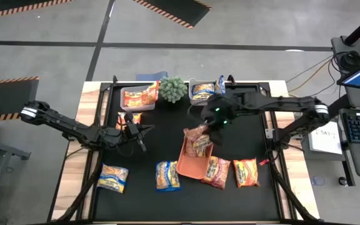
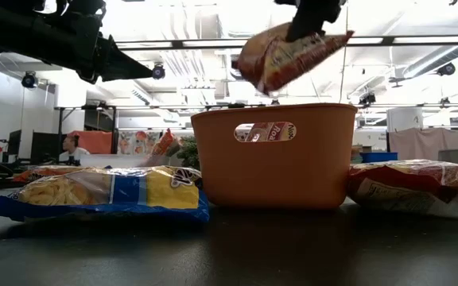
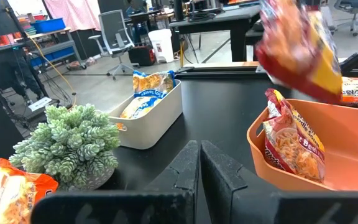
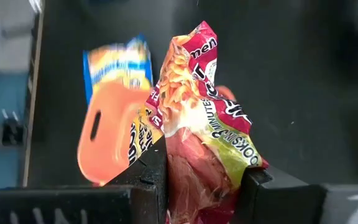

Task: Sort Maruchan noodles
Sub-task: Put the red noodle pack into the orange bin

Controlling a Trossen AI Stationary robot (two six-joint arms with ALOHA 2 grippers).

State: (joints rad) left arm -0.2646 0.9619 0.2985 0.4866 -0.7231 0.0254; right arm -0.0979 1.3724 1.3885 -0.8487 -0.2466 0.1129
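Holding: right gripper (image 4: 197, 180) has its jaws closed on a dark red packet (image 4: 201, 124), crumpled, red and yellow print, hanging above the orange tray (image 1: 189, 164).
Tray contents: another dark red packet (image 3: 291, 146) stands on edge inside the tray.
Left gripper (image 3: 199, 168): jaws closed together with nothing between them, above the worktop's left half.
Loose packets: a yellow-and-blue packet (image 1: 112, 178) by the front left corner, a second one (image 1: 167, 175) left of the tray; a red packet (image 1: 216, 172) and an orange packet (image 1: 245, 172) right of it.
Bins: the left bin (image 1: 137, 98) at the back edge holds orange packets; the right bin (image 1: 204, 91) holds yellow-and-blue ones.
Surface: black worktop (image 1: 242, 140) on a wooden frame, with a potted succulent (image 1: 173, 89) between the bins.
Room: desks, office chairs and a seated person (image 2: 73, 148) behind.
Hard to read: the held packet's print blurs in the left wrist view.
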